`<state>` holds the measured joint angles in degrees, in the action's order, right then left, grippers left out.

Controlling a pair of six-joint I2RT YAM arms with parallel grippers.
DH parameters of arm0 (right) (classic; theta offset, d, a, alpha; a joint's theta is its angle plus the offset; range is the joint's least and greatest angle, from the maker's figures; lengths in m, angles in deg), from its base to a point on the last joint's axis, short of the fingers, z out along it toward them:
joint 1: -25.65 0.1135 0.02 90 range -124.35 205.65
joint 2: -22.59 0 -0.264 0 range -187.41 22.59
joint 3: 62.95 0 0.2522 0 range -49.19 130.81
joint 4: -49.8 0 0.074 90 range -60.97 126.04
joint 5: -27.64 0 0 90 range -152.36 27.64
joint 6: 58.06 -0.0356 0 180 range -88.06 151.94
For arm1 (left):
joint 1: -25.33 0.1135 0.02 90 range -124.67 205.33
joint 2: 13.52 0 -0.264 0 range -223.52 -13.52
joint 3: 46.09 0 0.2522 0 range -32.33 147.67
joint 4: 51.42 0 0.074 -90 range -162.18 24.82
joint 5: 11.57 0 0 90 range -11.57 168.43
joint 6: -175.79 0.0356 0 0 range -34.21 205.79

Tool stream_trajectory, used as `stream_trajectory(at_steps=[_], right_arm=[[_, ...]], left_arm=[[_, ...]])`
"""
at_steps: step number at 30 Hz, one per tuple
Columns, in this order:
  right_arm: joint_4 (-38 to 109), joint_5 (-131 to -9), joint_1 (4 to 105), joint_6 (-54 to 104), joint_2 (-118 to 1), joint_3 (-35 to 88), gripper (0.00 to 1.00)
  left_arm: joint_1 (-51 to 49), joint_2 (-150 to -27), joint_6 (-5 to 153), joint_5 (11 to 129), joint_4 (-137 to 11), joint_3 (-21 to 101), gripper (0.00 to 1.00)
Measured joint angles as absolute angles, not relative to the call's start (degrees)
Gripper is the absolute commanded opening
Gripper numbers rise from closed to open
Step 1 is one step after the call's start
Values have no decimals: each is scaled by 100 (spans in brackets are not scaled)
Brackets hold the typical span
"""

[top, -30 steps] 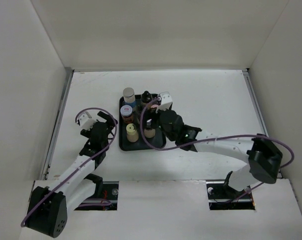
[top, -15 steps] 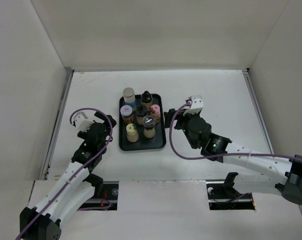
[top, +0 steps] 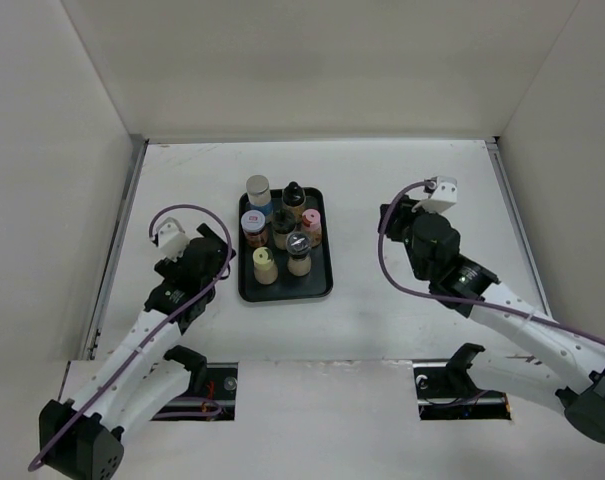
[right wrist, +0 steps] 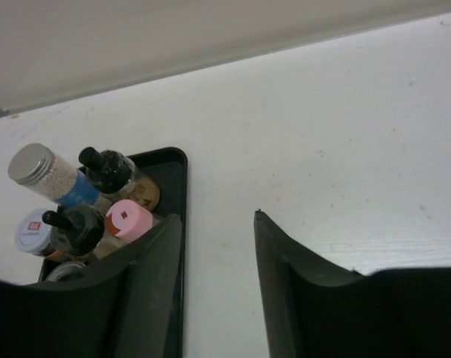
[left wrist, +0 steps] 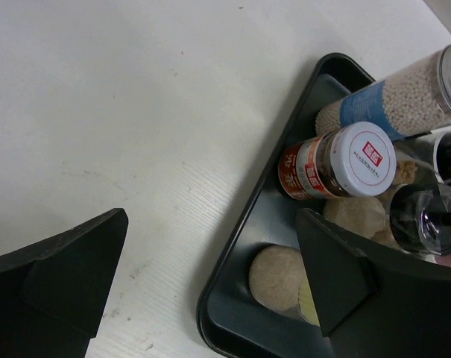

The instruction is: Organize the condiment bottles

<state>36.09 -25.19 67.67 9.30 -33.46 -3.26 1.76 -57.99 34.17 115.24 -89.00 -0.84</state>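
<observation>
A: Where are the condiment bottles (top: pixel 282 232)?

B: All seven stand close together in the black tray (top: pixel 318 282), mid-table; the silver-capped bottle (top: pixel 258 186) is at its far left corner; the pink-capped one (top: pixel 311 218) is on its right side.

A: And the arms?

B: The left gripper (left wrist: pixel 210 220) is just beside the tray's left edge, fingers spread wide, nothing between them; the right gripper (right wrist: pixel 218 218) is well apart to the tray's right, fingers parted by a narrow gap, empty.

Tray (top: pixel 319 286): black, flat, rectangular, with rounded corners and a raised rim; it is set on the table, left of centre. Table (top: pixel 412 180): white, matt, lightly scuffed. Walls (top: pixel 312 70): plain white panels, placed along the left, back and right edges.
</observation>
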Motion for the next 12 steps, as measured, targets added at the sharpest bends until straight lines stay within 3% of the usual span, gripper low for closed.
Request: stream_trajectory(at_steps=[2,4,12], right_arm=[[3473,-2552,6758,854,-3254,-352,86],[3425,-2578,6776,817,-3132,-441,94],[3143,-2653,6959,664,-3047,-524,95]], left_arm=[[119,-5801,3465,11522,-8889,-84,100],[86,-5795,3498,11511,-8834,-84,100],[90,-5218,3682,11400,-8338,-183,100]])
